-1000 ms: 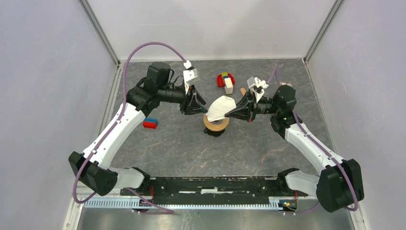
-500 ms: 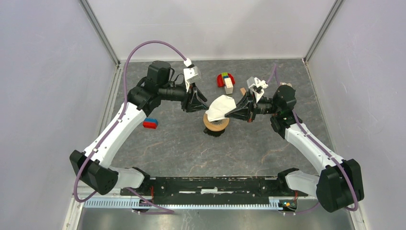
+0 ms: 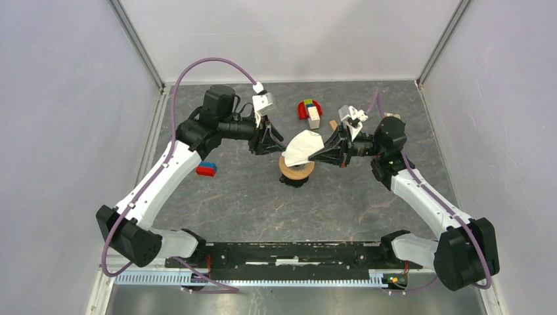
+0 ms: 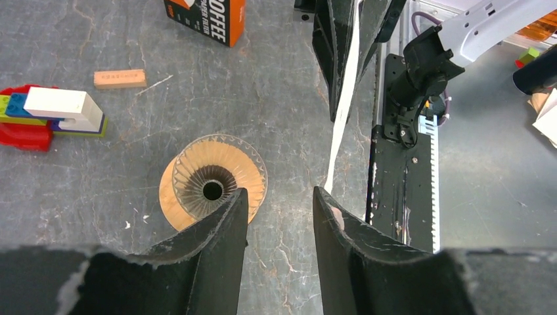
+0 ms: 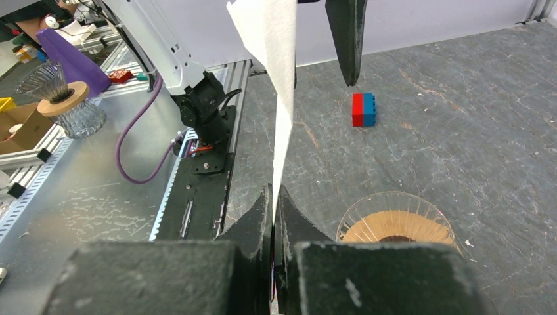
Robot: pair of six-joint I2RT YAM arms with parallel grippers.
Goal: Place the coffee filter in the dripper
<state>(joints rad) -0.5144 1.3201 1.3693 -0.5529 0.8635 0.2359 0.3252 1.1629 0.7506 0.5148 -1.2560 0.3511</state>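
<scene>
while the light, floppy coffee filter (image 3: 301,147) hangs just above the dripper (image 3: 297,172), pinched by its edge in the right pincer (image 3: 315,155), the left pincer (image 3: 279,146) sits half spread, likely best gripping the free rim.

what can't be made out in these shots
Top view: the coffee filter covers most of the dripper, so its funnel is hidden.
Left wrist view: the orange box is cut off by the top edge; its print is partial.
Right wrist view: the right gripper hides the filter's pinched edge.
</scene>
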